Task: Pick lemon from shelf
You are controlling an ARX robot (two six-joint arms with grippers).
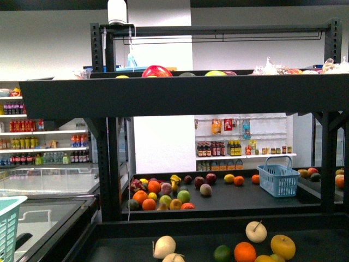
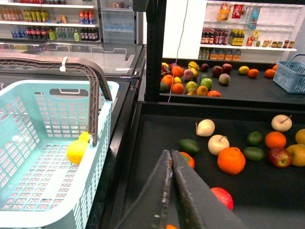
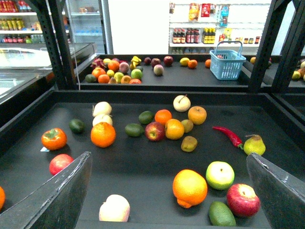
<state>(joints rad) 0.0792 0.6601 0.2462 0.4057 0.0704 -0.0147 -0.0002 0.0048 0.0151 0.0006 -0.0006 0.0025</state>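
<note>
- Looking ahead, the front view shows the black shelf (image 1: 180,95); neither claw appears, and fruit lies on its near tray.
- Left wrist view: the left claw (image 2: 171,160) is clenched and empty above the tray; a lemon (image 2: 77,150) lies in the teal basket (image 2: 28,191) to the left.
- Right wrist view: the right claw (image 3: 169,191) is released, spread wide over an orange (image 3: 189,187).

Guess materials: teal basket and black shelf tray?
Teal basket: likely molded plastic, going by the slotted lattice walls and matte sheen. Shelf tray: probably dark-coated sheet metal, flat with a raised lip; the uprights are perforated like steel racking.
</note>
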